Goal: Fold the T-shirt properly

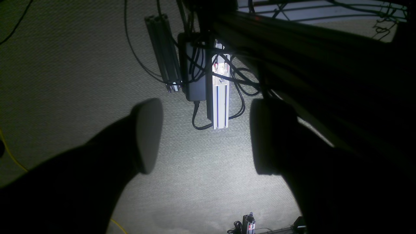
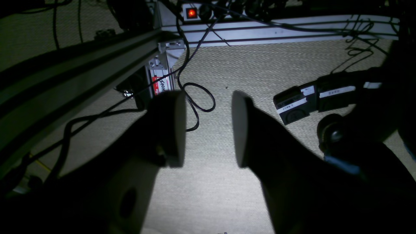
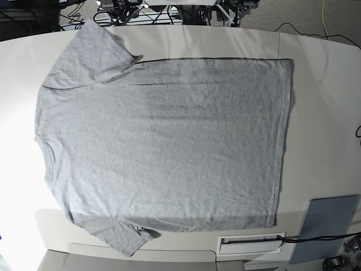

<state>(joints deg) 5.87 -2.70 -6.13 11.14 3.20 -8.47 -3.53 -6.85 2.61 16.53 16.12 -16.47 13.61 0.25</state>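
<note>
— Where do we see the T-shirt (image 3: 163,147)?

— Spread flat on the white bench (image 3: 321,113), plain grey side up. Neither pincer is near it; both hang off the bench over carpet.

— And the pincers?

— Our left pincer (image 1: 204,136) gapes wide, holding nothing. Our right pincer (image 2: 208,128) stands partly open, empty too.

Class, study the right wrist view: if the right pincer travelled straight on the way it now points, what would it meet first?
Most likely the bare carpeted floor. The right pincer stands open and empty, and nothing shows between its fingers but carpet. The looped black cable lies just left of that line, though depth is hard to judge.
</note>
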